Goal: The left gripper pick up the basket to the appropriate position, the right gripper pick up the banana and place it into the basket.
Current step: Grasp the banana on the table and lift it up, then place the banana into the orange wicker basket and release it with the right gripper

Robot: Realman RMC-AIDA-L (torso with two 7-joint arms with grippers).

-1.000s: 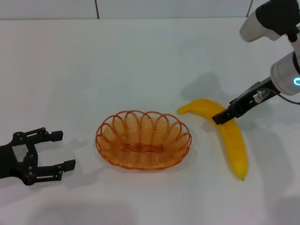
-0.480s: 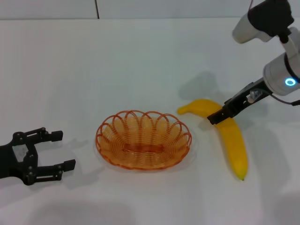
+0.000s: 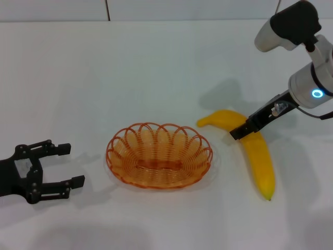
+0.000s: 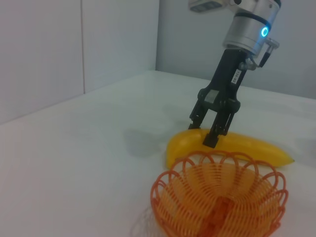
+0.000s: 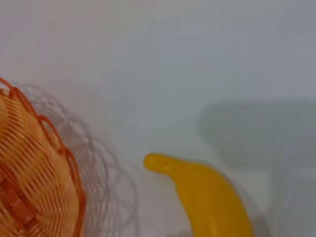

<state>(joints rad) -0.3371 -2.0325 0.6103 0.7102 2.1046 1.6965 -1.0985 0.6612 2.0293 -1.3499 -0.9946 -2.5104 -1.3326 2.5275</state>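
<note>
The orange wire basket (image 3: 158, 156) sits on the white table in the middle of the head view, and close up in the left wrist view as well (image 4: 219, 200). To its left, the left gripper (image 3: 72, 165) rests low over the table, open, a short gap from the rim. The yellow banana (image 3: 256, 156) lies to the right of the basket. The right gripper (image 3: 238, 133) is down at the banana's bend. In the left wrist view the right gripper (image 4: 203, 133) is open, its fingers straddling the banana (image 4: 252, 145). The right wrist view shows the banana's end (image 5: 202, 190) beside the basket (image 5: 29, 173).
The white table (image 3: 156, 67) stretches bare behind the basket up to a pale wall. The right arm's white housing (image 3: 286, 26) hangs over the far right corner.
The right gripper has shifted a little to the left along the banana's bend, and its arm has swung with it. The left gripper, basket and banana have not moved.
</note>
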